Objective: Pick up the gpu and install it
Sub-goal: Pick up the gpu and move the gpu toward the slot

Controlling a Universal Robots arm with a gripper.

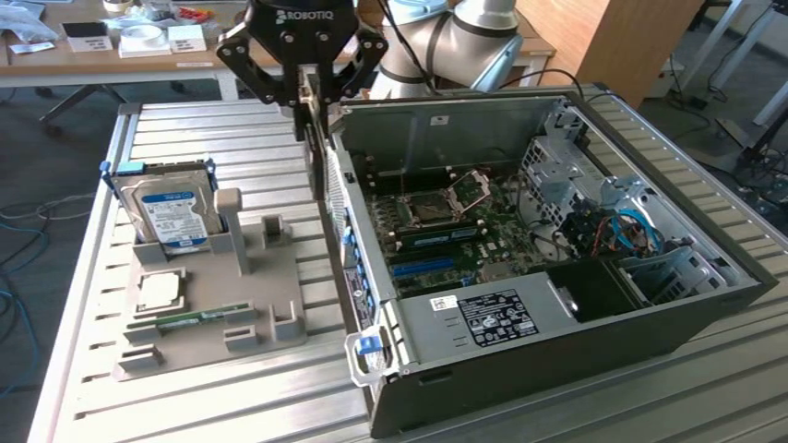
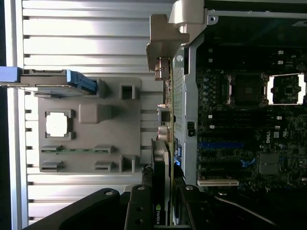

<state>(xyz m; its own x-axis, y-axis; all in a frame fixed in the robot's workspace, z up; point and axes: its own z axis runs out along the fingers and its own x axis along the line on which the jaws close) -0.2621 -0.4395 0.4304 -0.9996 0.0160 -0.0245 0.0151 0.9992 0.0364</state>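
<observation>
The gripper is clamped on the gpu, holding it upright and edge-on above the port-lined wall of the open computer case, beside the gray parts tray.

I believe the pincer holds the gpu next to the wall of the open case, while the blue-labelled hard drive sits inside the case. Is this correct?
Not quite. The hard drive stands outside the case, upright in the gray holder beside it, as the exterior view shows. The pincer does hold the gpu next to the case wall.
</observation>
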